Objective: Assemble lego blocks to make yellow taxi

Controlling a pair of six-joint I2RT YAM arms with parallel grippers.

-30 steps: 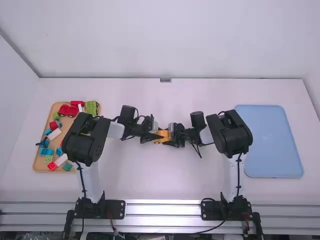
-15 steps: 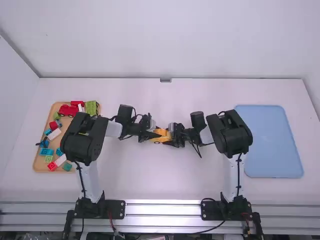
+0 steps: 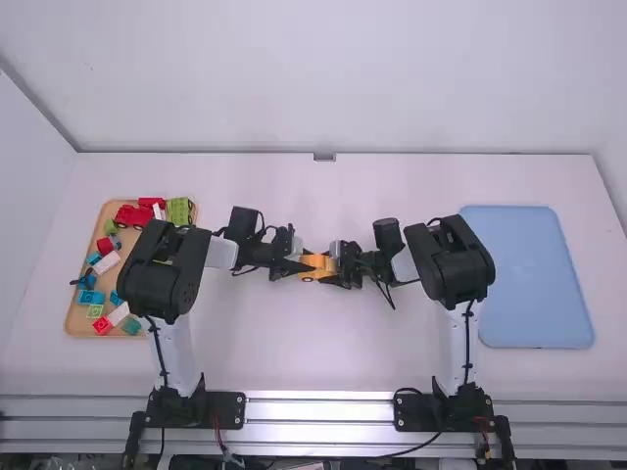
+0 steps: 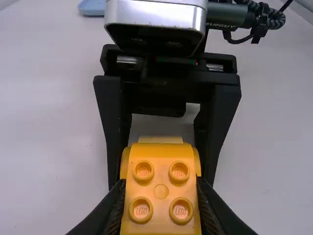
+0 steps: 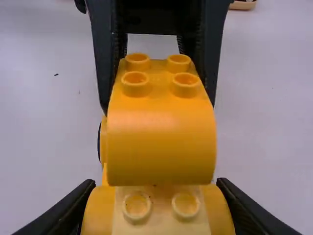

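Left fingers (image 4: 113, 208) clamped on curved yellow plastic block (image 4: 161, 196), right fingers (image 5: 73, 203) on yellow plastic car base (image 5: 97, 210).
Brace the base; press the block on squarely, without twisting.

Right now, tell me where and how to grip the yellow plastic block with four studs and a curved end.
I'd grip the block by its flat sides at the studded end, coming from the left, where the left gripper has its jaws. They look parallel; the other end curves and studs crowd the top.
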